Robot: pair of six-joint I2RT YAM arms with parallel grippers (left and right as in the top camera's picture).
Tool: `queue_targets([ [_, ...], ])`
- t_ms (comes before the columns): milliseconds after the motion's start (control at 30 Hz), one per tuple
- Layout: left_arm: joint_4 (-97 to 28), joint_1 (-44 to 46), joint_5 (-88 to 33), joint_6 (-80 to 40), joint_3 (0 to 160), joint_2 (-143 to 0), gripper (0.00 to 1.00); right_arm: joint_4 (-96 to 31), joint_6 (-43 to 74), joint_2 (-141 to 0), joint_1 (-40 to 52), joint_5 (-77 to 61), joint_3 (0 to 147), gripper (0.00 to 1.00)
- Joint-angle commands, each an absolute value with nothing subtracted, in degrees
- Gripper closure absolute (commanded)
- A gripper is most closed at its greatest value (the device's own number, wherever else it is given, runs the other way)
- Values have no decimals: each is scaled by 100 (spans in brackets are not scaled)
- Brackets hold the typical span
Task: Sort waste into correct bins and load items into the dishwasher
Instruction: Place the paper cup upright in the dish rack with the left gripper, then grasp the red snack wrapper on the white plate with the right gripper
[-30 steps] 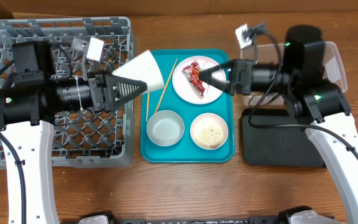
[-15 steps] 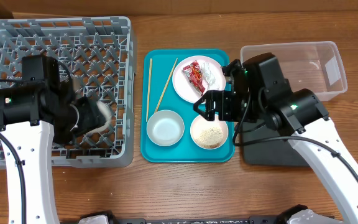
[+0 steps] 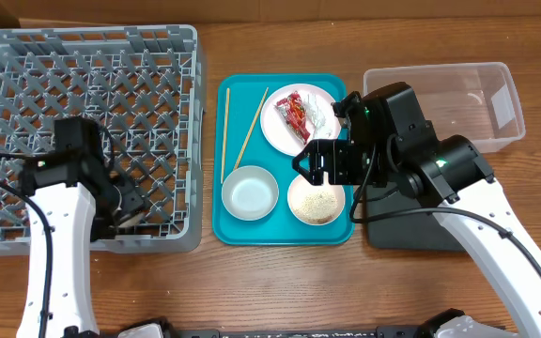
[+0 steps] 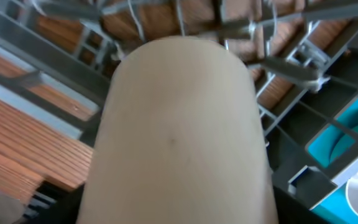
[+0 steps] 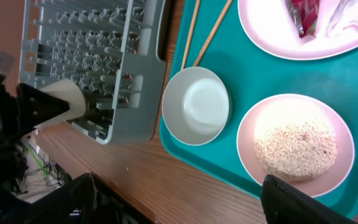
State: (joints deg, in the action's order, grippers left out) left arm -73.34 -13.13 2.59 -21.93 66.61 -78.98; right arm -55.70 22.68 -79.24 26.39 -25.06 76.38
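Overhead first. The left end effector (image 3: 128, 205) is down in the near right corner of the grey dish rack (image 3: 92, 94), and I can't make out its fingers from up here. The right end effector (image 3: 313, 167) hovers over the teal tray (image 3: 285, 230). The pale bowl (image 3: 294, 211) of rice (image 3: 316, 202) is right under it and the small cup (image 3: 249, 192) is just to its left. Just beyond it is the small plate (image 3: 272, 120), which carries the red wrapper (image 3: 294, 115) and the white tissue (image 3: 323, 111). The two chopsticks (image 3: 224, 131) lie further to its left on the tray. The clear tub (image 3: 468, 103) is off to its right on the worktop (image 3: 252, 291), and the black tray (image 3: 421, 235) sits mostly under that arm.

On the left wrist cam, the white cup (image 4: 179, 137) fills nearly the whole view, right up against the end effector, with rack bars just past it. The fingers aren't really visible here.

On the right wrist cam, the right end effector's fingers are spread wide with nothing between them, and the cup and rice bowl sit just ahead. Way off to its left, at the rack's corner, the left end effector looks clamped on that white cup, with a black finger lying flat against it.
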Motion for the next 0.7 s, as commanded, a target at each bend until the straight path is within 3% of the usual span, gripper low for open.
queue_targets([
  [0, -7284, -1326, -5, -2078, 6525, -7837, 4, -5594, 2228, -7846, 2668, -2443, 7695, 13],
  [67, -7282, -1326, -119, -2049, 6571, -7837, 0, -5579, 2226, -7846, 2668, -2443, 7695, 12],
  [167, -7336, -1328, -261, -1988, 6790, -7837, 7, -5583, 2226, -7846, 2668, -2440, 7695, 12],
  [400, -7824, -1201, -1083, -1398, 8409, -7830, 10, -5555, 2228, -7846, 2668, -2318, 7695, 12],
  [667, -7867, -86, -1352, -694, 9174, -7819, 10, -5118, 2305, -7850, 2668, -1920, 7695, 13],
])
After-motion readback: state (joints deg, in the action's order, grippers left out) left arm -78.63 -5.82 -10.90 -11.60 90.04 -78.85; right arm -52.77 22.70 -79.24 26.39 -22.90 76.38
